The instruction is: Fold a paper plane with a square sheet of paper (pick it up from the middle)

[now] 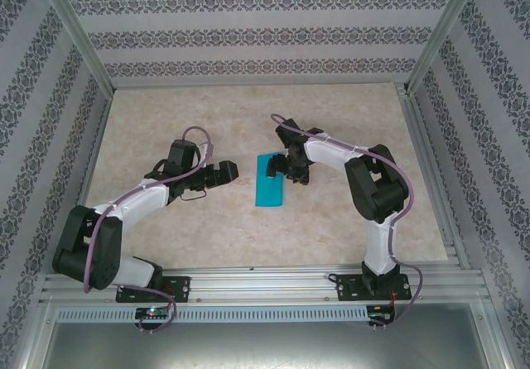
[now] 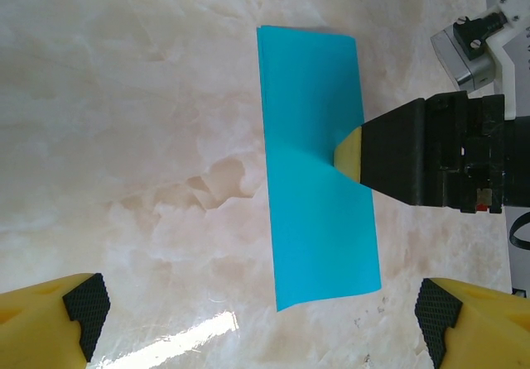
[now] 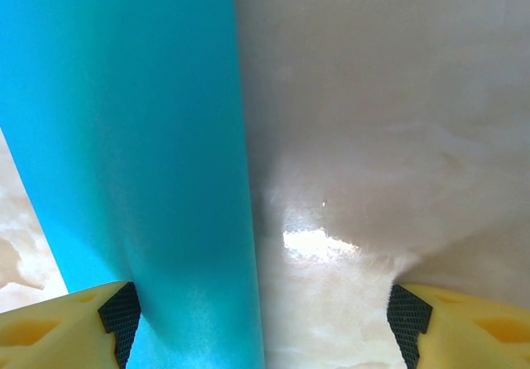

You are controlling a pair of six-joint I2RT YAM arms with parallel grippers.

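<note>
Cream marble-patterned desk (image 1: pixel 207 228) fills the floor of a booth with striped, ornamented walls (image 1: pixel 248 38) and an aluminium frame (image 1: pixel 74 34).

The right fingers (image 1: pixel 286 170) are spread wide and hold nothing. In the right wrist view, one yellow, black-padded tip sits over the turquoise square sheet of paper (image 1: pixel 270 189), and the other is over bare desk, so they straddle the sheet's long edge. In the left wrist view that tip meets the sheet's edge about halfway along. Whether it presses down or only hovers is hard to tell.

The left fingers (image 1: pixel 225 170) are also spread wide and empty. They stand just off the sheet at its 9 o'clock, pointing toward it.

The sheet lies flat near the desk's middle as a long rectangle, apparently folded in half, running roughly from 12 to 6 o'clock. The right fingers are at its 3 o'clock.
</note>
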